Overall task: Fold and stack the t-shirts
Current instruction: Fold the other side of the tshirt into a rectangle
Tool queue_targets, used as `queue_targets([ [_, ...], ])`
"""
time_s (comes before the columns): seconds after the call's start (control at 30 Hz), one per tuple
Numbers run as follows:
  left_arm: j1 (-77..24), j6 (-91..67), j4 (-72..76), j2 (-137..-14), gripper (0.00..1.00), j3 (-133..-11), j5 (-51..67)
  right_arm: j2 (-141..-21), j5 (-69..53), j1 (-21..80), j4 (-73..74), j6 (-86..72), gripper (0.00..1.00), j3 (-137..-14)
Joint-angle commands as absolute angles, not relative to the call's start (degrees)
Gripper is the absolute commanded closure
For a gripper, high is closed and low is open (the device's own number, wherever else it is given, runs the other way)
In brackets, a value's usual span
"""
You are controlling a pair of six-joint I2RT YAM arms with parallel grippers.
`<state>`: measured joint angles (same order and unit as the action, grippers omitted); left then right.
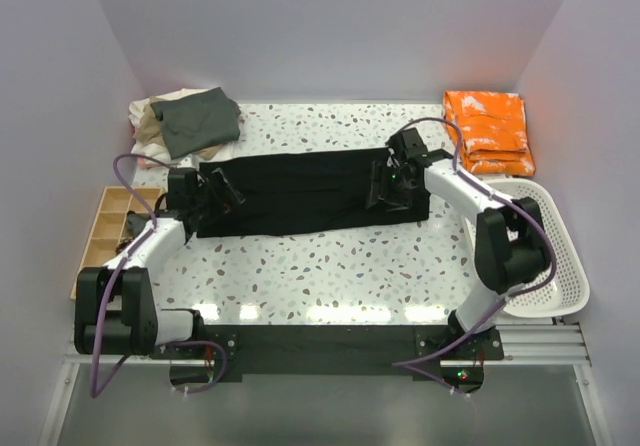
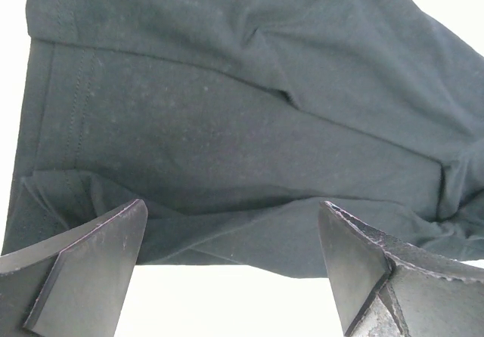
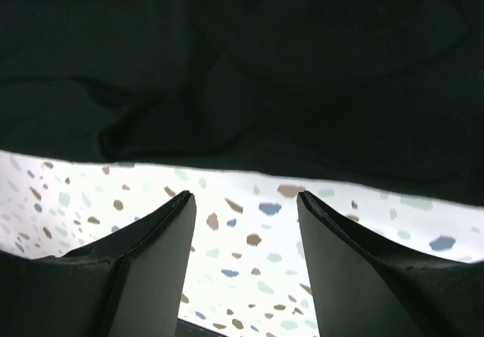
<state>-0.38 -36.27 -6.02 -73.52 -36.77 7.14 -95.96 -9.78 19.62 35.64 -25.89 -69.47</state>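
Lying folded lengthwise on table [image 1: 330,256], black t-shirt [image 1: 305,194]; left hand [image 2: 231,203] wide open, empty; right hand [image 3: 246,197] part-open, holding nothing

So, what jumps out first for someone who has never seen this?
A long black t-shirt stretched across the middle of the speckled table, with the left hand and right hand open at its ends. Next, the bright orange cloths at the back right.

T-shirt [image 1: 310,194] on table [image 1: 330,266] — stack [image 1: 200,118] behind-left
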Motion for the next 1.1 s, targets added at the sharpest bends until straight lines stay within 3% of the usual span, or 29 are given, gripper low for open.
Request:
queue_targets([
  [0.0,0.00,-34.28,-3.08,-75.49,0.00,-37.97,9.49,-101.85,-8.27,20.04,34.98,-25.05,0.40,-76.10],
  [0.4,0.00,-32.87,-3.78,-76.99,0.00,-39.20,8.35,-124.18,-6.33,20.04,35.86,-24.08,0.40,-105.26],
  [0.6,0.00,-32.61,-4.13,-77.52,0.00,-39.11,8.08,-128.76,-7.21,20.04,36.12,-23.82,0.40,-111.88],
  [1.07,0.00,-30.23,-8.52,-73.66,0.00,-40.43,1.59,-105.66,-11.24,20.21,27.61,-21.88,0.37,-84.13],
])
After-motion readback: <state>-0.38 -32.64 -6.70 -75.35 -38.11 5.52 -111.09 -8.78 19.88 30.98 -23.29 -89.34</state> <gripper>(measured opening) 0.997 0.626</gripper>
